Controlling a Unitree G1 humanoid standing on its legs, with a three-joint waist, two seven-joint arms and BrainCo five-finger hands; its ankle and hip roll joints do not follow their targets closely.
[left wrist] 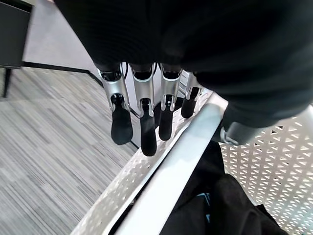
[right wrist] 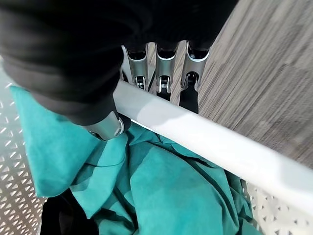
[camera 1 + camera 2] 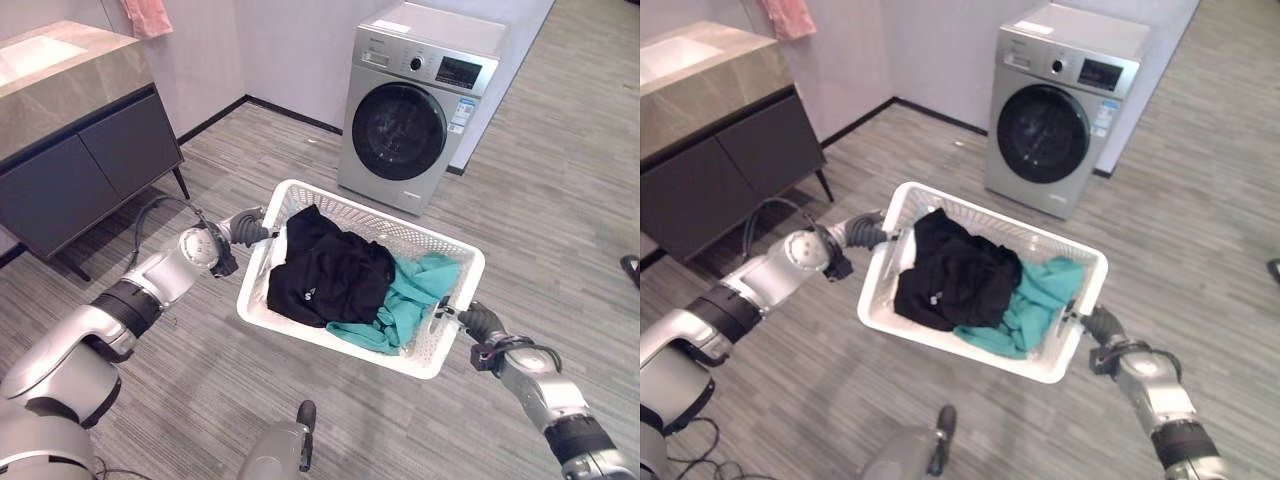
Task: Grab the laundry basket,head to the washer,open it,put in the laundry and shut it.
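Risk sits mainly in the two rim grips. The white perforated laundry basket (image 3: 430,355) hangs in the air between the arms, well short of the silver front-loading washer (image 3: 420,105), whose round dark door (image 3: 398,131) is closed. The left hand (image 3: 248,229) clamps one short end, fingers (image 1: 145,122) down the outer wall and thumb over the rim on the inside. The right hand (image 3: 478,322) takes the opposite end the same way, fingers (image 2: 188,93) curled behind the rim, thumb (image 2: 105,126) pressed in beside the teal garment (image 3: 410,295). A black garment (image 3: 325,270) is piled toward the left half, so the load looks uneven. If either thumb slackens while walking, that end would likely drop and tip the clothes onto the grey plank floor (image 3: 230,380). The basket also appears to tilt; a jolt could slide the teal garment over the low wall. Opening the door will need a free hand, so the basket probably must be set down first.
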